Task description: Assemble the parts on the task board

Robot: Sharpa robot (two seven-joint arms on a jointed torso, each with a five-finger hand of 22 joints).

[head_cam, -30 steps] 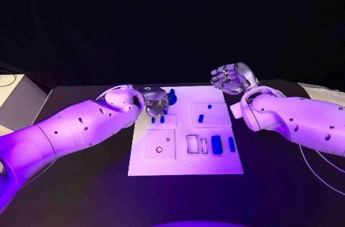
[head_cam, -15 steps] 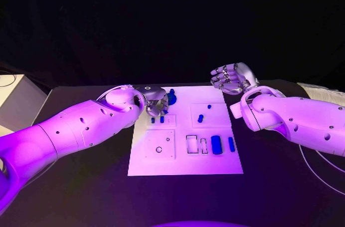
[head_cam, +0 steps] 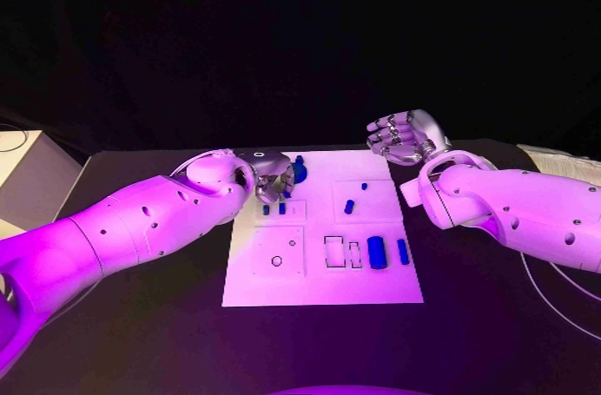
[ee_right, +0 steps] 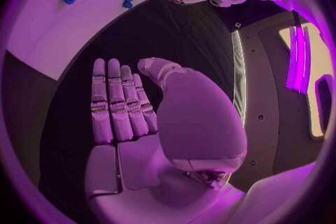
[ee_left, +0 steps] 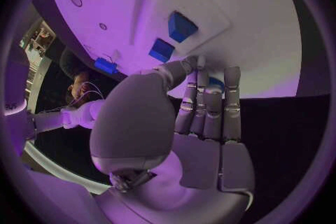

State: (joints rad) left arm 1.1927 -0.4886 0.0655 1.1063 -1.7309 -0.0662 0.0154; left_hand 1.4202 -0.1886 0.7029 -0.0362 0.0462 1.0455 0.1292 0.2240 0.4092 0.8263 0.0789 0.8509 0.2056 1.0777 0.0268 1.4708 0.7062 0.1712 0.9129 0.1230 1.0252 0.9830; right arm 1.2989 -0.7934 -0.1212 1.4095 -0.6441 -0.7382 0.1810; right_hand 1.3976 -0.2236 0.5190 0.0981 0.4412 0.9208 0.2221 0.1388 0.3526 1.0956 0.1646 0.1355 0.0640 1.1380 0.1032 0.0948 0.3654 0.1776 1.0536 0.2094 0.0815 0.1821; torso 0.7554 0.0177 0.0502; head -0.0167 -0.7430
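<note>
Left silver hand (head_cam: pixel 271 180) sits at the far-left corner of the flat white task board (head_cam: pixel 323 286), fingers bunched over small blue plastic parts (head_cam: pixel 377 252); can't tell if it's gripping one. They look light, rigid, slick, so pinch the sides. Right silver hand (head_cam: pixel 403 137) hangs off the board's far-right corner, fingers straight together, holding nothing.
</note>
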